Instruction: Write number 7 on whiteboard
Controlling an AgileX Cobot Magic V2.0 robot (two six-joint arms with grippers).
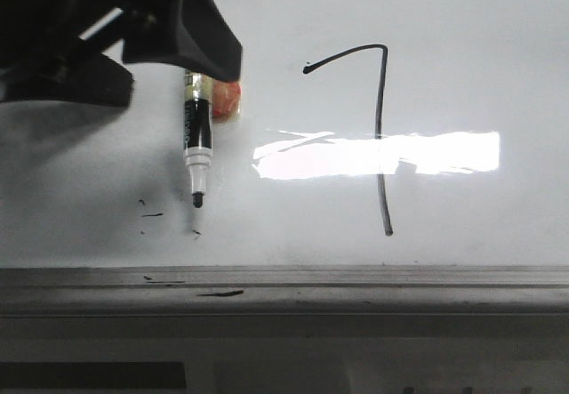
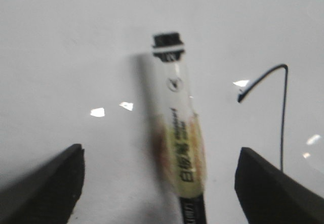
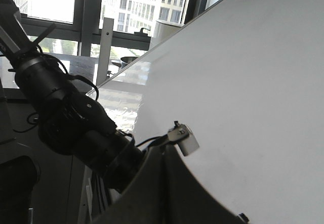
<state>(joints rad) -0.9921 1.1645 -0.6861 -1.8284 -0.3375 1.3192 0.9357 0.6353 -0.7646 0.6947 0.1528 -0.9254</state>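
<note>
The number 7 (image 1: 382,127) is drawn in thin black line on the whiteboard (image 1: 480,56), right of centre; it also shows in the left wrist view (image 2: 283,107). My left gripper (image 1: 178,43) is at the upper left, its jaws wide apart. A black-tipped marker (image 1: 197,136) with a white and yellow label stands between the fingers (image 2: 263,188), tip down, touching neither; in the left wrist view the marker (image 2: 177,128) is blurred. My right gripper (image 3: 164,153) is shut and empty, beside the whiteboard (image 3: 253,82).
A grey metal ledge (image 1: 284,287) runs along the board's near edge. Small black flecks (image 1: 151,214) lie near the marker tip. A bright glare (image 1: 427,154) crosses the 7's stem. The left arm (image 3: 66,118) and windows show in the right wrist view.
</note>
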